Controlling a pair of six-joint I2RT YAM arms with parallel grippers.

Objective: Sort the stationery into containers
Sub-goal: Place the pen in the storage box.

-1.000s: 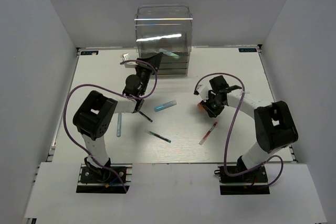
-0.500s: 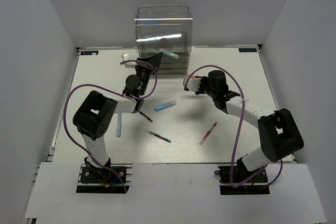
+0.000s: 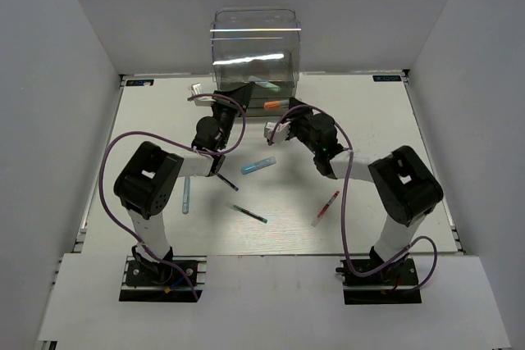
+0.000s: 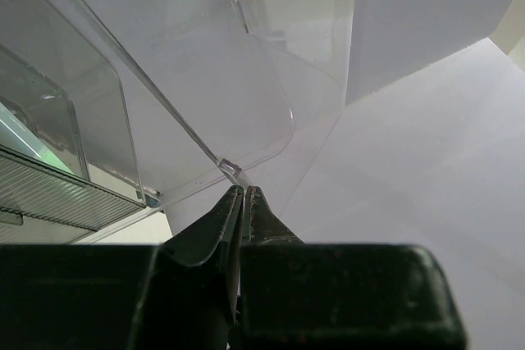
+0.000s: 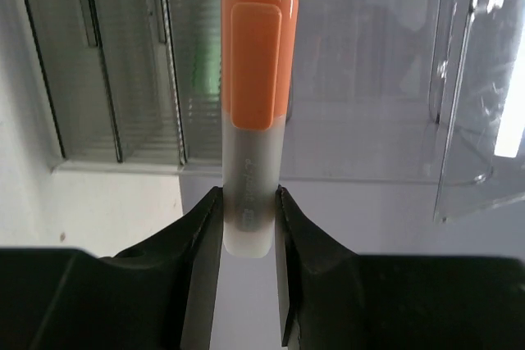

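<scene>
Right gripper is clamping the orange-capped, pale-barrelled marker, long axis running left to right in front of the tall clear plastic drawer cabinet; left gripper, almost closed, is pinching the edge of a clear drawer panel.

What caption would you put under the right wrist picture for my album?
The right claw grips an orange-capped marker sideways, just in front of the clear drawer cabinet.
</scene>
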